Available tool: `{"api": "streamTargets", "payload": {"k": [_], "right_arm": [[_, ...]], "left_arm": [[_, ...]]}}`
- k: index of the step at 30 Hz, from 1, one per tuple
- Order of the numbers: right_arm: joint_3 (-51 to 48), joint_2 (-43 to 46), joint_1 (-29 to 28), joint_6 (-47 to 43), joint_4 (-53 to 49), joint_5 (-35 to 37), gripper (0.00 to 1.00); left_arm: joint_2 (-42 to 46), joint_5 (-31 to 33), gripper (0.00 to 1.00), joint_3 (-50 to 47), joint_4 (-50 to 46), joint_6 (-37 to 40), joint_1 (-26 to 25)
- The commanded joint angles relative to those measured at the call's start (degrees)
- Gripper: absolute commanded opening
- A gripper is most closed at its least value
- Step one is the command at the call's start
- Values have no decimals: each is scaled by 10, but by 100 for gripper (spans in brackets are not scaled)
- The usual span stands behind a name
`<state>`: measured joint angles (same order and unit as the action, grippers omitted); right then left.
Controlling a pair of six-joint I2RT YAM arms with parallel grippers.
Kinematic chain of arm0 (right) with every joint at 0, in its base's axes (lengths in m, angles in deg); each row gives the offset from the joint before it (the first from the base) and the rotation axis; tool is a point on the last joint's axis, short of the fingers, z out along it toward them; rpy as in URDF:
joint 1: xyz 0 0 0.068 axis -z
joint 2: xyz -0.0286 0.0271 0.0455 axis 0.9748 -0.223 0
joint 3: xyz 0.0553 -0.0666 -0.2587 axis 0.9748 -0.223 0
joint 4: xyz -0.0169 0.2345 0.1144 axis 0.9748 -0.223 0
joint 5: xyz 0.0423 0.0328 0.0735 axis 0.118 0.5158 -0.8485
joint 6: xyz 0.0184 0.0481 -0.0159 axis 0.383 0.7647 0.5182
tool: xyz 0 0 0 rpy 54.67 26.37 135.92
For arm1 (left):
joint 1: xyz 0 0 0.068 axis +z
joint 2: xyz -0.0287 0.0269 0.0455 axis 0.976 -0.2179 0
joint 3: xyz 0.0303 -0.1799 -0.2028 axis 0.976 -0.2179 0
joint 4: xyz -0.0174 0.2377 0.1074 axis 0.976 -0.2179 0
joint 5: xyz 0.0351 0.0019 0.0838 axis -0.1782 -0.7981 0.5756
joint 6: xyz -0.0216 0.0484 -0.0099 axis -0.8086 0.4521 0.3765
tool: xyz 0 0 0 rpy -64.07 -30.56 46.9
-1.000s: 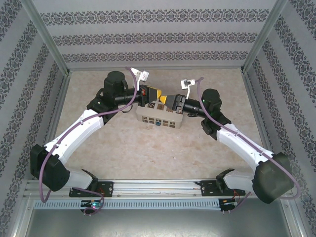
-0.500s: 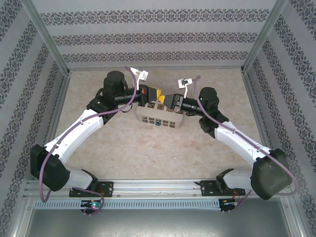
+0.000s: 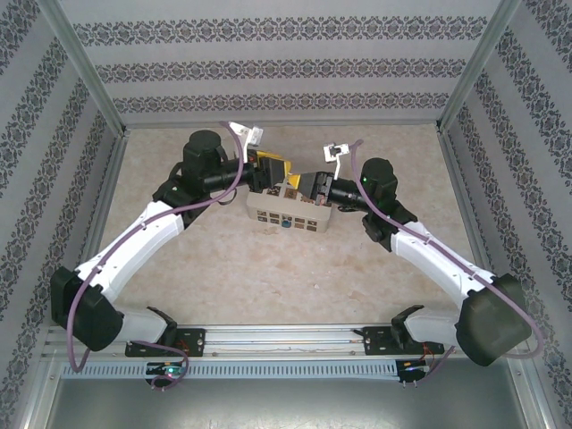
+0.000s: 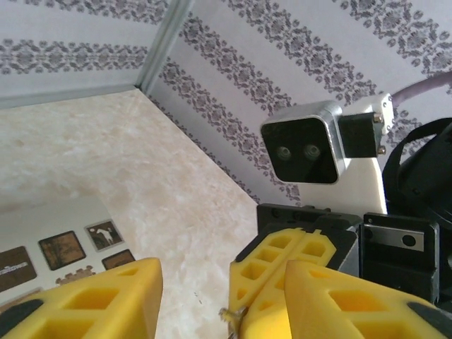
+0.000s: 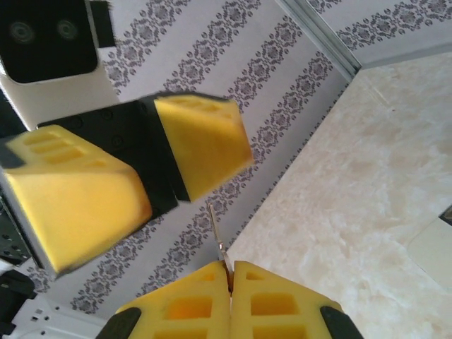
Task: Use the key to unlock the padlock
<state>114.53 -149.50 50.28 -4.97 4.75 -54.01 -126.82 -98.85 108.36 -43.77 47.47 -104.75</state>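
My right gripper (image 5: 229, 272) is shut on the key (image 5: 218, 236), a thin silvery sliver sticking up out of its yellow pads. The key's tip points into the gap of my left gripper (image 4: 222, 275), which stands open with nothing between its fingers (image 4: 92, 300). In the left wrist view the key (image 4: 231, 315) pokes out of the right gripper's closed fingers (image 4: 279, 272). From above, the left gripper (image 3: 268, 168) and the right gripper (image 3: 308, 183) meet just over the cream box (image 3: 308, 217). The small blue padlock (image 3: 284, 223) sits at the box's near face, below both grippers.
The cream box with dark patterned squares (image 4: 60, 248) lies mid-table. Patterned walls enclose the marble-look table (image 3: 268, 268) on three sides, and metal posts (image 3: 85, 71) stand at the back corners. Both wrist cameras (image 4: 305, 150) face each other closely.
The left arm has shifted slightly to the left. The right gripper with the key has stayed close to the left gripper's open fingers.
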Motion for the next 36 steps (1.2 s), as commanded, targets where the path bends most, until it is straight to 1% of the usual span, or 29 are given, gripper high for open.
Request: {"api": "streamTargets", "payload": {"k": [1,3,6,8,11,14,18,24,30,36], "right_arm": [[8,20,10,-63,-71,19,0],[17,24,12,-102,-131,32,0],[25,23,18,-147,-197,49,1],[26,18,26,-166,-223,57,2],[20,3,42,-174,-236,62,2],[21,-26,55,-167,-241,57,0],[24,-73,67,-150,-235,53,0],[32,-134,76,-126,-209,53,0],[55,-199,80,-112,-191,39,0],[67,-239,83,-110,-185,40,0]], "left_arm": [[45,64,60,-24,21,31,10],[64,105,71,-45,16,46,10],[89,158,75,-83,10,67,10],[102,197,77,-114,10,76,10],[117,253,78,-168,20,82,10],[122,279,79,-217,38,79,10],[111,267,80,-268,70,61,10],[67,226,80,-303,102,26,10],[-5,179,73,-299,134,-12,10],[-88,125,65,-278,169,-42,7]]}}
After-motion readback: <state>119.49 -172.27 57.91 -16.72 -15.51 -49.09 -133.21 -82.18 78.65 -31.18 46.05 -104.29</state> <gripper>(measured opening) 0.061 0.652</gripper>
